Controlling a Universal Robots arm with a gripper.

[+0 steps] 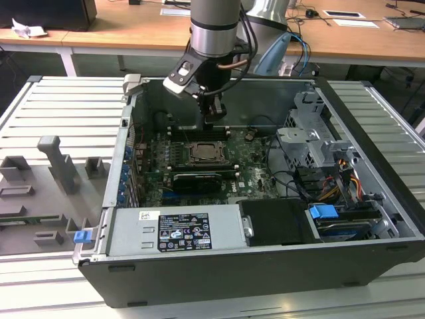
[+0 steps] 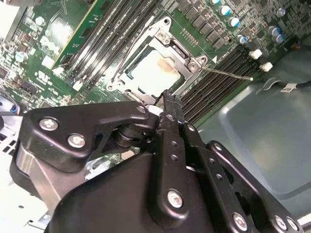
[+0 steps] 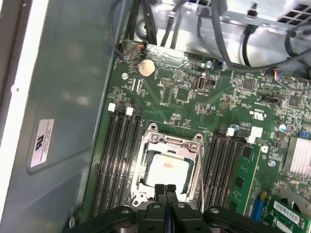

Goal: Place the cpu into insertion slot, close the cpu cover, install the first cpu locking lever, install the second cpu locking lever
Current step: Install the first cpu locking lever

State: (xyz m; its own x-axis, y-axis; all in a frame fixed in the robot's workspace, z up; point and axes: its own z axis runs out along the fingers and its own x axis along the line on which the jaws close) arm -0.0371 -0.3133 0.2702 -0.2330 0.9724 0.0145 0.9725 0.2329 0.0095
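Jaws shut tip to tip and empty, their fingertips point(image 3: 159, 188) poised just over one edge of the insertion slot point(image 1: 194, 154). Cpu point(image 3: 166, 170) seated in that slot, framed by the lowered cpu cover point(image 3: 170, 143), mid circuit board point(image 3: 184, 97) between the black memory slots point(image 3: 114, 160).

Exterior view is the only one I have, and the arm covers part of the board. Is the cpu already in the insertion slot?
Observer: Yes. In the first wrist view the cpu lies flat in the insertion slot.
Operator: Is the cpu cover down?
Observer: It is. The cpu cover lies flat, framing the chip.
Operator: And the gripper?
Observer: The gripper has its fingers shut, with the tips at the socket's edge.
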